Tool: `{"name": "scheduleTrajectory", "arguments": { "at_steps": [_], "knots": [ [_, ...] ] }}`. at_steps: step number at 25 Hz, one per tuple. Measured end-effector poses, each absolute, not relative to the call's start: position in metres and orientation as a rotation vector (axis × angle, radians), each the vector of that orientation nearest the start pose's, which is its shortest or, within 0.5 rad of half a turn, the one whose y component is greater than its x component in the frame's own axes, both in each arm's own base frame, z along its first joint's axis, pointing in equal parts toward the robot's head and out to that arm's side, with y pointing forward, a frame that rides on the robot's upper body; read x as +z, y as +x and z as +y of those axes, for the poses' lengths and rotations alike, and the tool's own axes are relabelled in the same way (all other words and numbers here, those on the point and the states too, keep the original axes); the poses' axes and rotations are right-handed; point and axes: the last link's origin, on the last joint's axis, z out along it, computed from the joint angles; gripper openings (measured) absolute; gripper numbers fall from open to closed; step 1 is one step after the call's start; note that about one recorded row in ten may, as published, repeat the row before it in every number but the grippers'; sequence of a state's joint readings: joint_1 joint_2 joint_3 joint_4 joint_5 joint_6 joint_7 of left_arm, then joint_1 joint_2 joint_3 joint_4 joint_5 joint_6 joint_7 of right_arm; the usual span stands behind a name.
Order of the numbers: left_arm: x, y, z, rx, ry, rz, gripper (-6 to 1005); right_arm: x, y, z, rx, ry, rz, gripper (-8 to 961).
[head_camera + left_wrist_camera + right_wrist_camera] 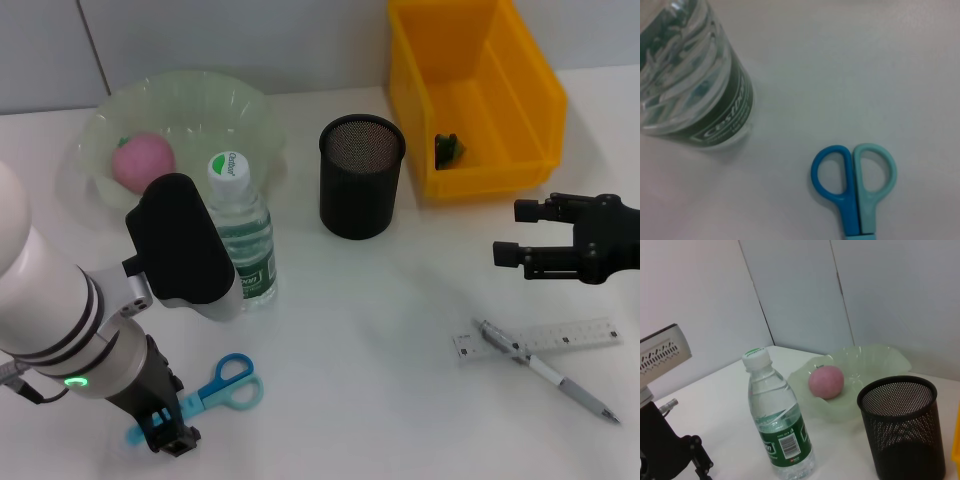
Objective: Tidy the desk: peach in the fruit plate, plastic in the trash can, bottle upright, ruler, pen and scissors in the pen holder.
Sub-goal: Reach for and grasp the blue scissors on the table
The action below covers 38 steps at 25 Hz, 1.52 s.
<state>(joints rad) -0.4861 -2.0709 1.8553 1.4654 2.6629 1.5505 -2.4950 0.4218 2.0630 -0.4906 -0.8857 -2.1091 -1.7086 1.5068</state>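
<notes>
**A:** Start at the fingers. What did the left gripper [165, 432] have?

**B:** It was down at the near left edge of the table [380, 330], over the blade end of the scissors [215, 388]. Its fingers were at the blades, but I could not tell whether they were clamped or only beside them. The blue and teal handles lay flat on the table, pointing away from it. The left wrist view showed those handles [854, 185] side by side, closed.

**A:** And the right gripper [510, 232]?

**B:** Fingers apart, holding nothing. It hung at the right side, in front of the yellow bin [520, 110] and beyond the ruler [545, 338].

**A:** Moving outward, then. Ruler and pen?

**B:** The ruler lay flat at the right. The pen [548, 372] lay across it, tip pointing to the near right corner.

**A:** Bottle?

**B:** Upright, cap on, just beyond the scissors and right beside the left arm's wrist housing. Bottle [243, 240] stood in front of the fruit plate [240, 105].

**A:** Peach?

**B:** The peach [142, 162] sat inside the fruit plate, far left. The right wrist view showed the same, peach [826, 382] resting in the green dish.

**A:** Pen holder?

**B:** The black mesh pen holder [361, 178] stood upright mid-table, between the bottle and the bin. A small dark green thing [447, 148] lay in the bin; I could not make out what it was.
</notes>
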Motion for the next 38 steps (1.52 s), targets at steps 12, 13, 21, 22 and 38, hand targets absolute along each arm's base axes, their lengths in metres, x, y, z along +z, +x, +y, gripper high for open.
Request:
{"name": "scheduleTrajectory", "arguments": {
  "at_steps": [12,13,21,22,38],
  "knots": [
    [-0.0601,-0.1801,0.2916,0.917,-2.785,-0.405,457,0.0632,0.2989,0.3040,0.633,-2.588,0.745,703],
    [-0.0601,-0.1801,0.2916,0.917,-2.785,-0.405,450,0.0632,0.2989,0.3040,0.633,-2.588,0.745,703],
    [-0.0625,-0.1808,0.2909,0.934,-2.785,-0.397,285,0.0624,0.3002,0.3029,0.641,-2.590,0.743,701],
    [-0.0626,-0.1808,0.2910,0.933,-2.784,-0.397,251,0.0622,0.3000,0.3026,0.643,-2.592,0.742,701],
    [-0.0659,-0.1824,0.2900,0.956,-2.782,-0.374,247,0.0627,0.2999,0.3023,0.642,-2.596,0.735,697]
  ]
}}
